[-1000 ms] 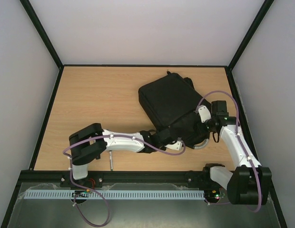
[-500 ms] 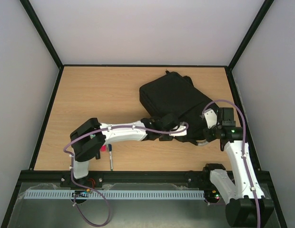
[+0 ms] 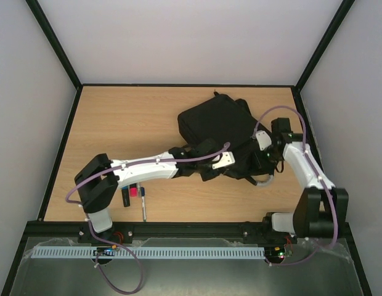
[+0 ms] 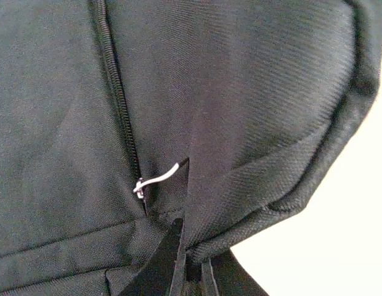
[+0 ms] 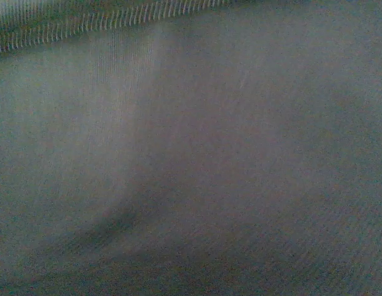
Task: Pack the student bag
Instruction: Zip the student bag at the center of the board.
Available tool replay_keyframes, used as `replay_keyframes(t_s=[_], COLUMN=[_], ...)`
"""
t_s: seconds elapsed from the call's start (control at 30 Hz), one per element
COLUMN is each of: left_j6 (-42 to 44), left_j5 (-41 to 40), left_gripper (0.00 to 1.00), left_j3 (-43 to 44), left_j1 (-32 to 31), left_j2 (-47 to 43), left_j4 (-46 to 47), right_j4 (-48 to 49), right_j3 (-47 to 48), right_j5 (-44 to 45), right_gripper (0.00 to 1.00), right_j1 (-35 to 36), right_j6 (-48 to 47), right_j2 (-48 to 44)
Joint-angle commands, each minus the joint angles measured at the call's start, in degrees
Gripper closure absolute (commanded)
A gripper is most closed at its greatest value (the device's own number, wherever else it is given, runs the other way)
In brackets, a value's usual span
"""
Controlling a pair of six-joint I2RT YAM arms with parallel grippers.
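Okay, near edge: pen [image 3: 143,208] and small pink thing [image 3: 134,192] loose on table [image 3: 117,123], not packed yet. Next, left gripper [image 4: 183,253] pressed together, looks like pinching fabric fold of student bag [image 3: 215,126], just below zipper pull [image 4: 157,180]. Bag flat, right of centre. Beyond, right gripper [image 3: 260,161] against bag's right side, can't tell if spread. Risk: grip missed pull, so tug drags bag, zip won't open.

Top camera: we look down on the whole table [image 3: 117,135]. Wrist cameras: close against the student bag [image 3: 212,120], seen from above too.
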Motion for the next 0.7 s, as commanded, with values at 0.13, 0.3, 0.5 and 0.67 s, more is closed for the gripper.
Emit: replay_keyframes(t_s=[0.13,0.3,0.5,0.67], left_j6=[-14.0,-20.4,-24.3,-27.3], left_j5=[5.7,5.7,8.5,12.2], left_gripper=[0.98,0.98,0.98,0.98], left_j3=[-7.9,-8.1,-7.6,-7.9], left_j1=[-0.8,-0.8,0.5,4.4], left_j2=[-7.9,-9.4,-8.7,-6.4], left_j4=[0.9,1.5,4.5,8.9], right_j4=[3.0,3.7,1.7,0.2], right_j3=[17.0,22.9,27.9,21.8], right_j5=[-8.5,-8.0,-7.1,-0.9], right_gripper=[0.61,0.62,0.62,0.54], right_j1=[8.0,14.7,15.8,14.2], right_j6=[7.7,10.1,10.7,10.0], right_j2=[16.3,22.5,25.3,15.7])
